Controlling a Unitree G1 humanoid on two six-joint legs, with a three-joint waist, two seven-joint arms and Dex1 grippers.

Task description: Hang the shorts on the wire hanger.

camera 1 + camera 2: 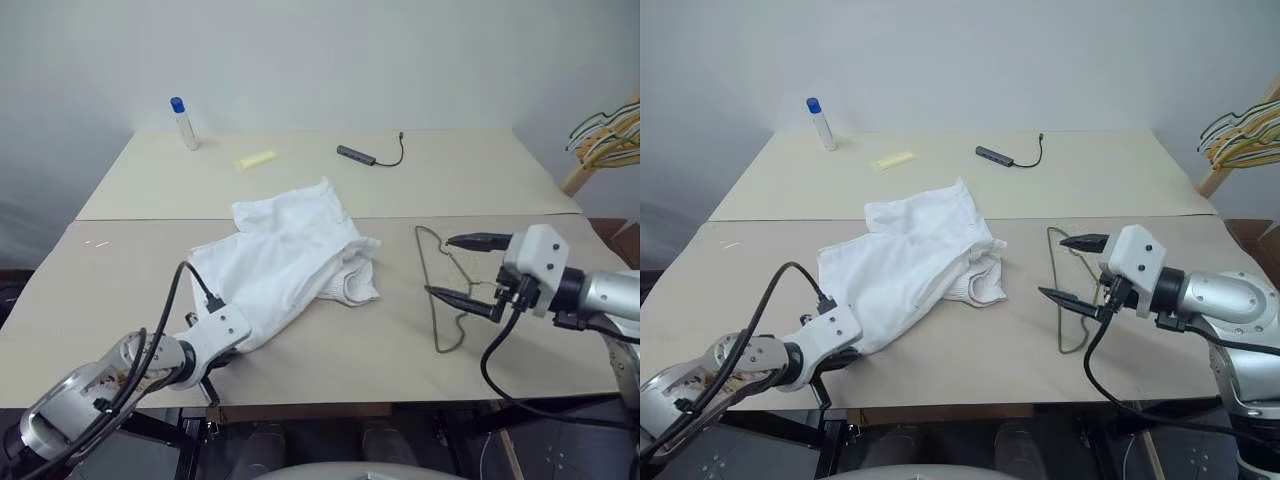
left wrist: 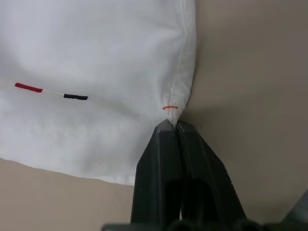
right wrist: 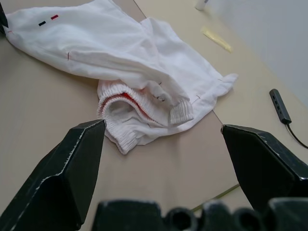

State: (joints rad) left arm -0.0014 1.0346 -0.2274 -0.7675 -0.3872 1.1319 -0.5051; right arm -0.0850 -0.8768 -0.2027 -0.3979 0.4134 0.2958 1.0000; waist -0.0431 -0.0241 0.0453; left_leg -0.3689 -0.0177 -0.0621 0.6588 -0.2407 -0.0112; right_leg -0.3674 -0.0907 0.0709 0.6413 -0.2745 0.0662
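Note:
The white shorts (image 1: pixel 285 255) lie crumpled in the middle of the near table, their ribbed waistband (image 3: pixel 126 118) turned toward the right. At the near left corner of one hem, by a small orange stitch, my left gripper (image 2: pixel 172 124) is shut with the fabric pinched between its tips. Two small red and black marks (image 2: pixel 50 91) sit on the cloth close to that hem. The thin olive wire hanger (image 1: pixel 425 275) lies flat on the table to the right of the shorts. Just above it hovers my right gripper (image 1: pixel 440 266), open and empty, pointing left toward the shorts.
On the far table stand a small bottle with a blue cap (image 1: pixel 184 123), a yellow strip (image 1: pixel 255 159) and a black hub with a cable (image 1: pixel 357 154). A bunch of yellow, green and white hangers (image 1: pixel 605 135) hangs at the right edge. A seam joins the two tables.

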